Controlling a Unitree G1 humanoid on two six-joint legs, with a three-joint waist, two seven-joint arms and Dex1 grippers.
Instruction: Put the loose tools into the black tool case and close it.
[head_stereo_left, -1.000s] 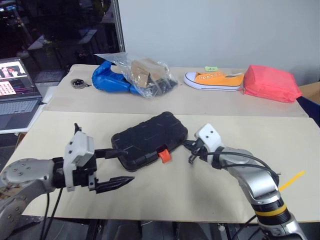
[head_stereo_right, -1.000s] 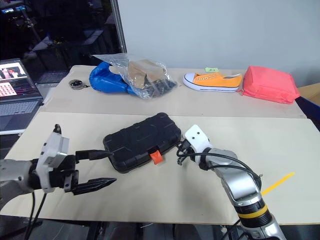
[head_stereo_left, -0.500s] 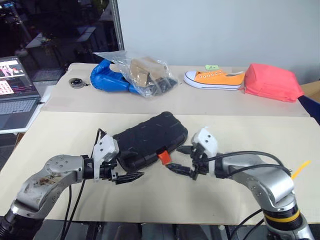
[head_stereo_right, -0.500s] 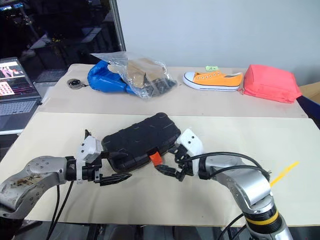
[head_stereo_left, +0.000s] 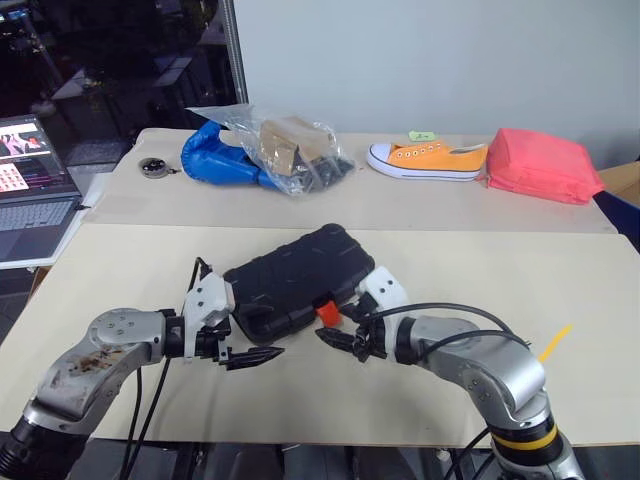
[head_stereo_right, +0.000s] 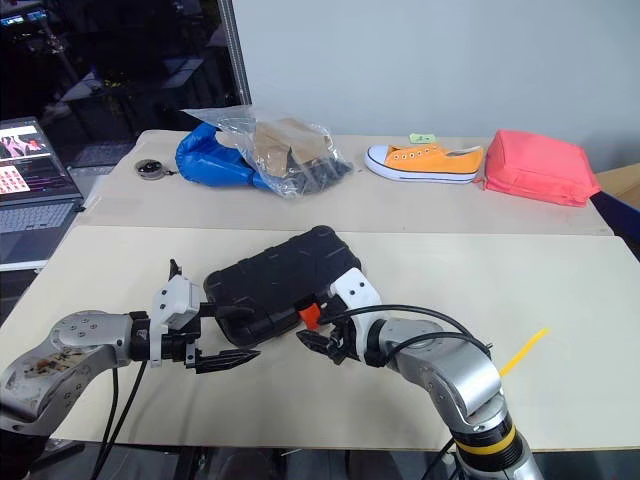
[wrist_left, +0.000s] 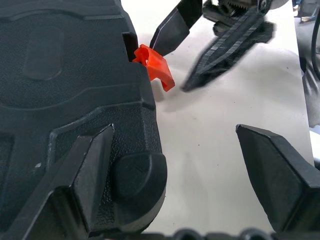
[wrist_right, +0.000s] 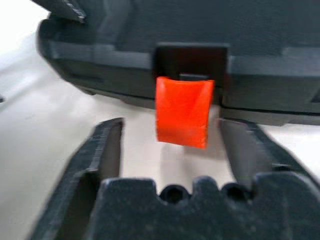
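Near the front middle of the beige surface (head_stereo_left: 450, 260) we see one black tool case (head_stereo_left: 295, 275), lying flat with its lid down and its single orange latch (head_stereo_left: 326, 312) sticking out unfastened. We judge it rigid, fairly light and smooth-sided, best steadied at a corner while the small latch, the obvious place to take hold, is pressed home. Our left gripper (head_stereo_left: 238, 334) has its fingers spread wide, one over the case's near corner. Our right gripper (wrist_right: 177, 150) has its fingers apart either side of the latch, clamped on nothing. No loose tools lie out. Behind: one orange shoe (head_stereo_left: 428, 160), one red pouch (head_stereo_left: 543, 166), one blue boxing glove.
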